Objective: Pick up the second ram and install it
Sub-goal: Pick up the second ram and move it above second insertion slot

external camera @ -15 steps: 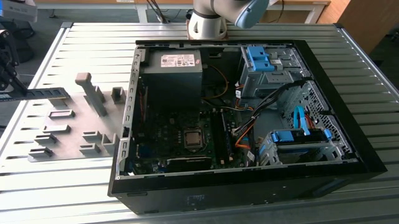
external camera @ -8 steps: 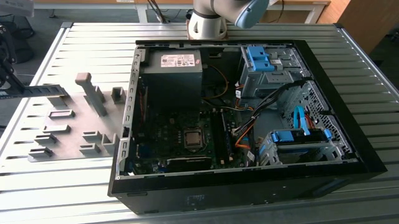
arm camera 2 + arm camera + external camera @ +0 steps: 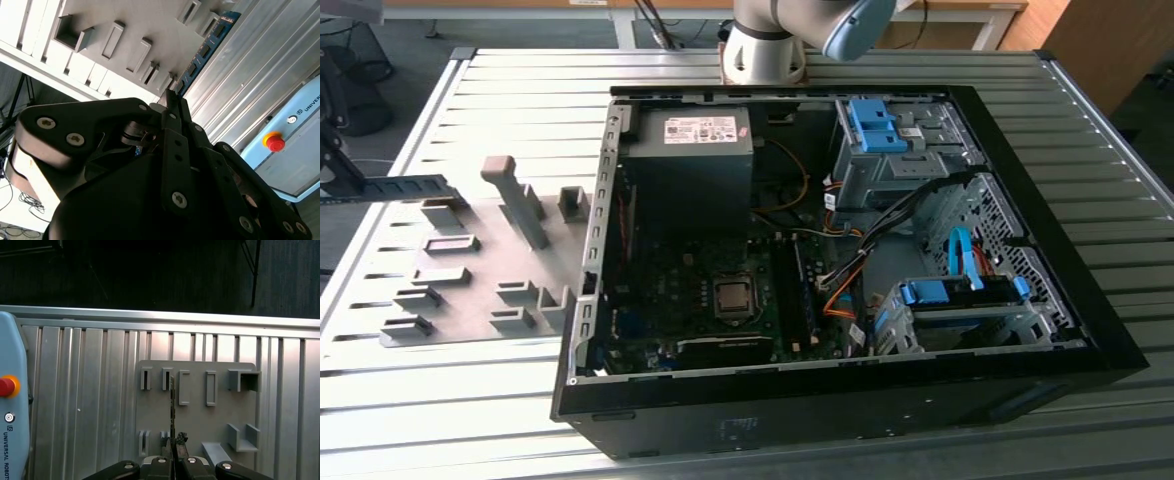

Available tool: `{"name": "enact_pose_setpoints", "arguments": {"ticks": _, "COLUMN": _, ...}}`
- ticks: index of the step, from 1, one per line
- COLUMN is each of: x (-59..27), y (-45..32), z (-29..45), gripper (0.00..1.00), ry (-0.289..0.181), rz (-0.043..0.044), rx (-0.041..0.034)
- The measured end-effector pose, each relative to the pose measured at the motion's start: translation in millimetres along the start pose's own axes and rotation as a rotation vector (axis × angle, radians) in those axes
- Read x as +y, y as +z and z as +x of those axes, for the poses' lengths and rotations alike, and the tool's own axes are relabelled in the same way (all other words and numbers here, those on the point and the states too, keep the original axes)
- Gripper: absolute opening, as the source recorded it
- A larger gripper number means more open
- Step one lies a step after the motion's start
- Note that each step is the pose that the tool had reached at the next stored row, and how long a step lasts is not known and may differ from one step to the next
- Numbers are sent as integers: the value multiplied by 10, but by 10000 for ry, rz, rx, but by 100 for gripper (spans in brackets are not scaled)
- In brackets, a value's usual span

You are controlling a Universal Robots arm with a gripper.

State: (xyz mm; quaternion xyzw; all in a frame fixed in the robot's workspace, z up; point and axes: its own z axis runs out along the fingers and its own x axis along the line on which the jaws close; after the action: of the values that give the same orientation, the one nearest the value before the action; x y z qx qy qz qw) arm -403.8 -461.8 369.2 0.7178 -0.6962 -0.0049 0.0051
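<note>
The second ram is a thin green-blue stick with black chips, held level above the grey fixture plate at the exterior view's left edge. My gripper is shut on one end of it. In the second wrist view the ram reaches out from the closed fingertips of the gripper over the fixture blocks. In the first wrist view I see the ram edge-on, rising from the gripper above the plate. The open PC case lies to the exterior view's right, and the black slots sit beside the processor.
The slatted metal table carries the plate and the case. Upright grey blocks stand on the plate between the ram and the case wall. A light blue pendant with a red button lies near the table edge. The arm's base stands behind the case.
</note>
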Motion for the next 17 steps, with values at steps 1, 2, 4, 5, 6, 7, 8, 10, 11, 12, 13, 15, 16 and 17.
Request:
{"name": "enact_pose_setpoints", "arguments": {"ticks": 1, "x": 0, "y": -10, "z": 0, "gripper": 14, "ry": 0, "rz": 0, "rx": 0}}
{"name": "enact_pose_setpoints", "arguments": {"ticks": 2, "x": 0, "y": -21, "z": 0, "gripper": 14, "ry": 0, "rz": 0, "rx": 0}}
{"name": "enact_pose_setpoints", "arguments": {"ticks": 4, "x": 1, "y": -42, "z": 0, "gripper": 14, "ry": 0, "rz": 0, "rx": 0}}
{"name": "enact_pose_setpoints", "arguments": {"ticks": 5, "x": 1, "y": -53, "z": 0, "gripper": 14, "ry": -1, "rz": 0, "rx": 0}}
{"name": "enact_pose_setpoints", "arguments": {"ticks": 6, "x": 1, "y": -63, "z": 0, "gripper": 14, "ry": 0, "rz": 0, "rx": 0}}
{"name": "enact_pose_setpoints", "arguments": {"ticks": 7, "x": 1, "y": -74, "z": 0, "gripper": 14, "ry": 0, "rz": 0, "rx": 0}}
{"name": "enact_pose_setpoints", "arguments": {"ticks": 8, "x": 1, "y": -86, "z": 0, "gripper": 14, "ry": 0, "rz": -1, "rx": 0}}
{"name": "enact_pose_setpoints", "arguments": {"ticks": 10, "x": 2, "y": -105, "z": 0, "gripper": 14, "ry": 0, "rz": 0, "rx": 0}}
{"name": "enact_pose_setpoints", "arguments": {"ticks": 11, "x": 2, "y": -116, "z": 0, "gripper": 14, "ry": -1, "rz": -1, "rx": 1}}
{"name": "enact_pose_setpoints", "arguments": {"ticks": 12, "x": 2, "y": -127, "z": 0, "gripper": 14, "ry": -1, "rz": -1, "rx": 2}}
{"name": "enact_pose_setpoints", "arguments": {"ticks": 13, "x": 2, "y": -138, "z": 0, "gripper": 14, "ry": -1, "rz": -1, "rx": 2}}
{"name": "enact_pose_setpoints", "arguments": {"ticks": 15, "x": 2, "y": -169, "z": 0, "gripper": 14, "ry": -1, "rz": -1, "rx": 2}}
{"name": "enact_pose_setpoints", "arguments": {"ticks": 16, "x": 3, "y": -185, "z": 0, "gripper": 14, "ry": 0, "rz": 0, "rx": 2}}
{"name": "enact_pose_setpoints", "arguments": {"ticks": 17, "x": 3, "y": -202, "z": 0, "gripper": 14, "ry": 0, "rz": 0, "rx": 3}}
